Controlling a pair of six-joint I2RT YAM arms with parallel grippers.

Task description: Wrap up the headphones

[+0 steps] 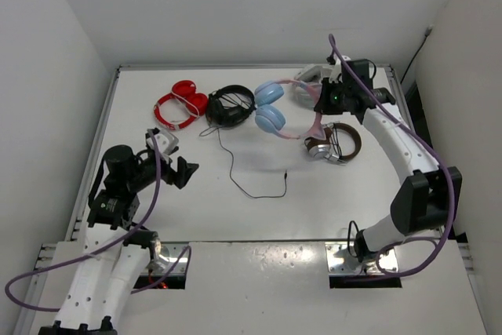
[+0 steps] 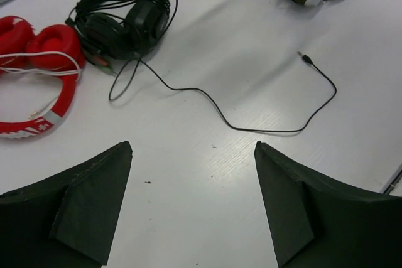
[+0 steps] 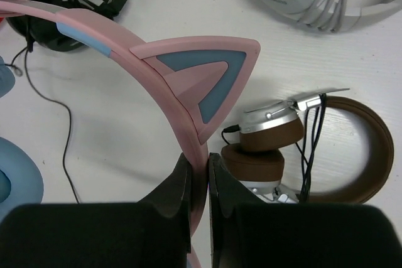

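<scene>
The headphones (image 1: pixel 269 107) hang over the back middle of the table, with light blue ear cups and a thin pink headband. My right gripper (image 1: pixel 321 107) is shut on that headband. In the right wrist view the jaws (image 3: pixel 200 158) pinch the pink band just below a cat ear (image 3: pixel 204 76). A thin black cable (image 1: pixel 235 180) trails forward across the table to its plug (image 2: pixel 306 58). Its far end joins a black pair. My left gripper (image 1: pixel 176 158) hovers open above the table (image 2: pixel 188 205), left of the cable, holding nothing.
A red pair (image 1: pixel 180 105) and a black pair (image 1: pixel 230 106) lie left of the blue cups. A brown-and-silver pair (image 1: pixel 333 144) sits right beside my right gripper, and a white pair (image 1: pixel 307 84) lies behind it. White walls close in the table on both sides.
</scene>
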